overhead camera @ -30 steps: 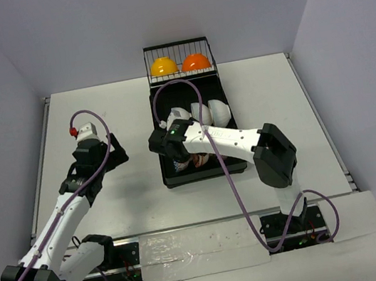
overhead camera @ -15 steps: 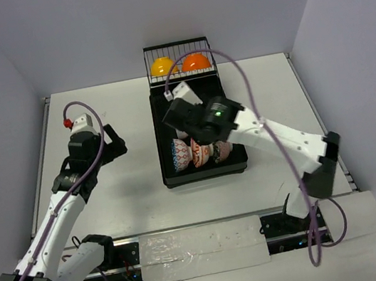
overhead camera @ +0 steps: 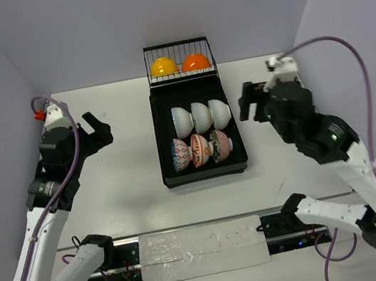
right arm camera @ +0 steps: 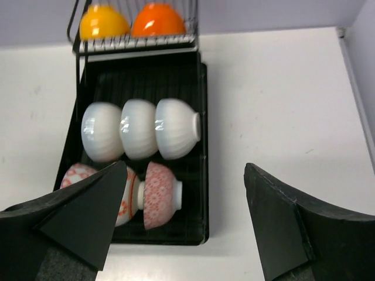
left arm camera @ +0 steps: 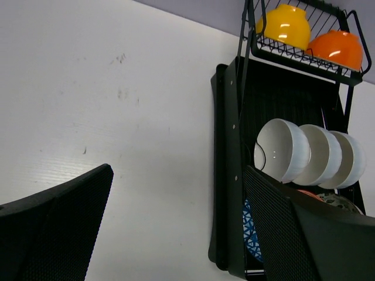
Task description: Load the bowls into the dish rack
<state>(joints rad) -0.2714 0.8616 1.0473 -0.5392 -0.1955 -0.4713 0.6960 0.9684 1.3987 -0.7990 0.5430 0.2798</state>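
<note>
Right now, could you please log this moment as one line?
dish rack tray: white bowls, patterned bowls | basket: yellow bowl, orange bowl | left fingers: open, empty | right fingers: open, empty

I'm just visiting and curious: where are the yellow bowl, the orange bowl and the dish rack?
yellow bowl (overhead camera: 162, 66): overhead view, its domed outside.
orange bowl (overhead camera: 195, 61): overhead view, its domed outside.
dish rack (overhead camera: 207, 174): overhead view, bare near edge of the tray.

Noted: left arm (overhead camera: 40, 208) reaches forward on its own side, wrist turned inward. The left gripper (overhead camera: 97, 129) has its jaws spread wide and holds nothing. The right arm (overhead camera: 349, 157) is raised, and the right gripper (overhead camera: 245, 104) faces inward with its jaws wide apart, empty. The grippers are well apart.
</note>
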